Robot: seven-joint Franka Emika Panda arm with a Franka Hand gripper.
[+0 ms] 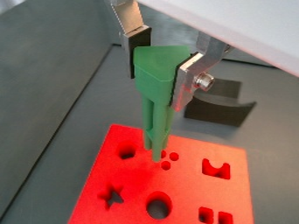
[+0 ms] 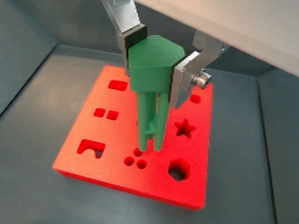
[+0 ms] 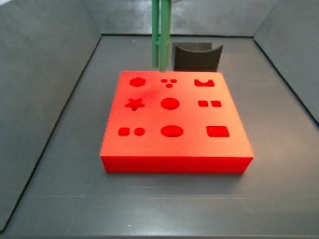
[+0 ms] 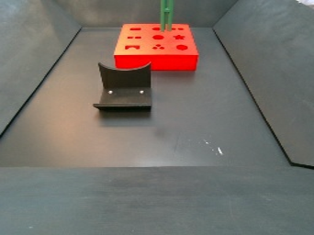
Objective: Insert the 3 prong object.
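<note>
My gripper (image 1: 163, 66) is shut on the wide head of the green 3 prong object (image 1: 152, 101), also seen in the other wrist view (image 2: 159, 66) (image 2: 146, 105). The piece hangs upright, prongs down, over the red block (image 1: 122, 188) (image 2: 114, 131). Its tips sit just at the cluster of three small round holes (image 1: 167, 159) (image 2: 138, 160); I cannot tell whether they touch. In both side views only the green rods (image 3: 161, 33) (image 4: 166, 11) show above the block's (image 3: 149, 117) (image 4: 156, 59) far part; the gripper is out of frame there.
The block has several other shaped holes: star, circles, squares, slots. A dark grey curved holder (image 3: 197, 54) (image 4: 123, 87) (image 1: 216, 105) stands on the dark floor apart from the block. Grey bin walls (image 3: 75, 84) surround the floor.
</note>
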